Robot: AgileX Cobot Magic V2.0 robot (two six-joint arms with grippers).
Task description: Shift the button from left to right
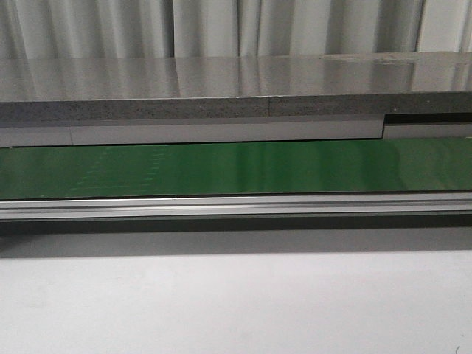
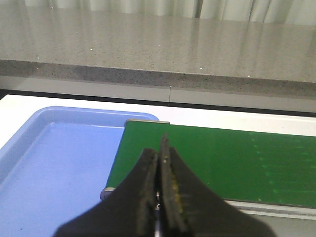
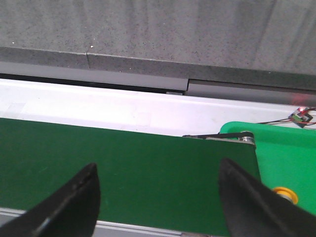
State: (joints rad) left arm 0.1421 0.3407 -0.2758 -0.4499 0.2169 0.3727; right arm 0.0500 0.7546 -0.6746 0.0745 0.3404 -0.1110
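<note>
In the right wrist view, a round yellow-orange cap (image 3: 285, 193), apparently the button's, lies in the green tray (image 3: 286, 153) just past the right end of the green belt (image 3: 128, 158). One of my fingers partly covers it, and its body is hidden. My right gripper (image 3: 158, 167) is open and empty above the belt's right end. My left gripper (image 2: 159, 148) is shut with nothing between its jaws, above the belt's left end (image 2: 207, 158). Neither gripper shows in the front view.
A blue tray (image 2: 54, 163) with nothing in it sits at the belt's left end. The belt (image 1: 236, 168) runs across the front view behind an aluminium rail (image 1: 236, 206), with a grey stone ledge (image 1: 221, 88) behind it. A small red sensor with wires (image 3: 300, 115) sits behind the green tray.
</note>
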